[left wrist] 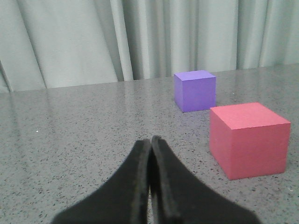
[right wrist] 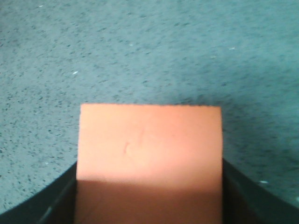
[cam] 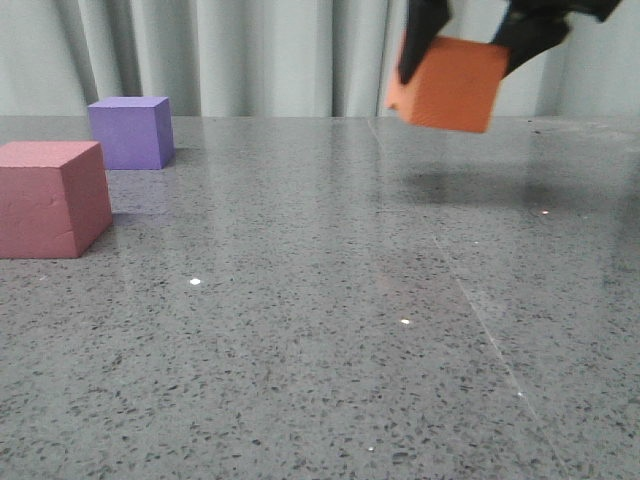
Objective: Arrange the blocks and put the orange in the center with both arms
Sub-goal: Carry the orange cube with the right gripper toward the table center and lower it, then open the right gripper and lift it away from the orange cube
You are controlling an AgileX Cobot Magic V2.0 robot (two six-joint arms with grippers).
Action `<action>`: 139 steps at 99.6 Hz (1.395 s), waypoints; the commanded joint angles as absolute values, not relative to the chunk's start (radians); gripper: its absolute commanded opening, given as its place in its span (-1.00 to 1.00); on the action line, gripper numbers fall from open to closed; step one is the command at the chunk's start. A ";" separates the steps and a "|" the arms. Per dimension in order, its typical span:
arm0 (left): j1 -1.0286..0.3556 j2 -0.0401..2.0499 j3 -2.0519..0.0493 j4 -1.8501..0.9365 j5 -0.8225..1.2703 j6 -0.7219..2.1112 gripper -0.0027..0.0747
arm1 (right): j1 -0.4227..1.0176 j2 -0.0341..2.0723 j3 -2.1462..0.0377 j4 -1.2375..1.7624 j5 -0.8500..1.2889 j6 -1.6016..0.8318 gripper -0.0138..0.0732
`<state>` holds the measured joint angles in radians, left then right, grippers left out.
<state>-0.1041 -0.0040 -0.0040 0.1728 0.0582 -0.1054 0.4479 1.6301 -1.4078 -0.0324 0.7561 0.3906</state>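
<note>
While the pink-red cube (cam: 52, 198) sits at the far left of the grey speckled table (cam: 330, 330), with the purple cube (cam: 130, 131) just behind it and a little to its right, neither is touched by anything. Over that side, the left gripper (left wrist: 150, 142) hangs low above bare tabletop with its jaws pressed together on nothing, both cubes ahead of it. Further right the middle of the table lies open. At the far right the right gripper (cam: 470, 45) clamps the orange cube (cam: 448, 84) between its fingers, well above the surface and slightly tilted, its shadow on the table beneath. To set it down well, I would bring it across level over the open middle, lower it until the bottom face rests flat, and only then part the fingers, so the foam does not tip or bounce out of line.
</note>
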 commanded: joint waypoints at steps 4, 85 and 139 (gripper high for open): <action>-0.101 -0.036 0.050 0.164 -0.016 -0.108 -0.98 | 0.509 1.642 -1.466 -0.127 0.703 0.507 -0.21; -0.101 -0.036 0.050 0.164 -0.016 -0.108 -0.98 | 0.606 1.823 -1.631 -0.219 0.795 0.674 0.73; -0.101 -0.036 0.050 0.164 -0.016 -0.108 -0.98 | 0.590 1.672 -1.634 -0.338 0.804 0.674 0.80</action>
<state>-0.1041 -0.0040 -0.0040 0.1728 0.0582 -0.1054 0.6055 1.7846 -1.5985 -0.2672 0.8353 0.6760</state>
